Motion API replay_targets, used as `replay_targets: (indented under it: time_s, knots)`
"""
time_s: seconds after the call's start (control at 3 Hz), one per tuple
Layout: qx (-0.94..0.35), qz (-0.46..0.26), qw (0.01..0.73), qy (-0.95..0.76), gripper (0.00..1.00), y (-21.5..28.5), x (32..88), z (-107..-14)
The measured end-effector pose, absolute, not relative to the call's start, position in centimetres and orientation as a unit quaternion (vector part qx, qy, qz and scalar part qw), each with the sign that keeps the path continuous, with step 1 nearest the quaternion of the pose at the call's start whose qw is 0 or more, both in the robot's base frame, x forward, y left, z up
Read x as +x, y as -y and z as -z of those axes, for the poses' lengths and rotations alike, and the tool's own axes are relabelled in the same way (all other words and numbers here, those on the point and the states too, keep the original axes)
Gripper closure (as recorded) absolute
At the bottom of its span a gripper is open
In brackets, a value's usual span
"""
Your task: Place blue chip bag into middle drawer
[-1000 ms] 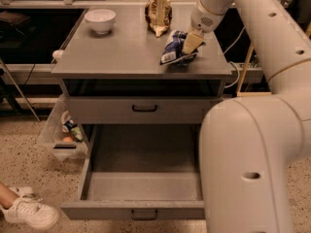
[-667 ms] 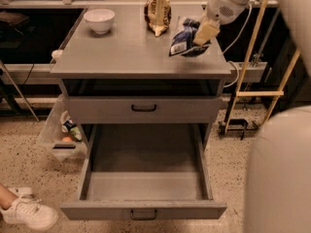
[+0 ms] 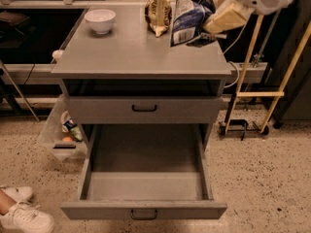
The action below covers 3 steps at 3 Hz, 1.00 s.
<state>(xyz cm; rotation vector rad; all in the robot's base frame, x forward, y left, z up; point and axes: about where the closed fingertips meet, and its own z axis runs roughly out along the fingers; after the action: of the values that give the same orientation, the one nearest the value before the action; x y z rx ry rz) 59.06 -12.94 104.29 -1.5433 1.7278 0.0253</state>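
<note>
Blue chip bag held in the air above a grey cabinet

Foil, dark blue and white, with a pale label patch facing us: the blue chip bag (image 3: 188, 14) hangs clear of the grey worktop (image 3: 131, 50), at its far right corner. A beige tool (image 3: 216, 24) comes in from the top right and pinches the bag by its right edge, its jaws pressed together on the foil.

The bag looks light, soft and crinkly. It is probably puffed with air, so its faces may be slippery and its contents easy to crush. A flat edge or crimped seam seems the safest place to hold it.

Below, at the near side, the middle drawer (image 3: 146, 178) is pulled open, showing a plain grey floor with nothing in it. Above it a shallower drawer front (image 3: 144, 111) with a black handle is closed.

On the far side of the worktop stand a white bowl (image 3: 100, 19), at the left, and a brown-and-gold bag (image 3: 158, 14), just left of the blue one.
</note>
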Motion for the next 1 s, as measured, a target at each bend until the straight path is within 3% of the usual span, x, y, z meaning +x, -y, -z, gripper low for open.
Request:
replay_targets:
  time_s: [1.0]
  knots:
    - [-0.615,-0.013,0.372,-0.696,1.0,12.6,56.4,-99.0]
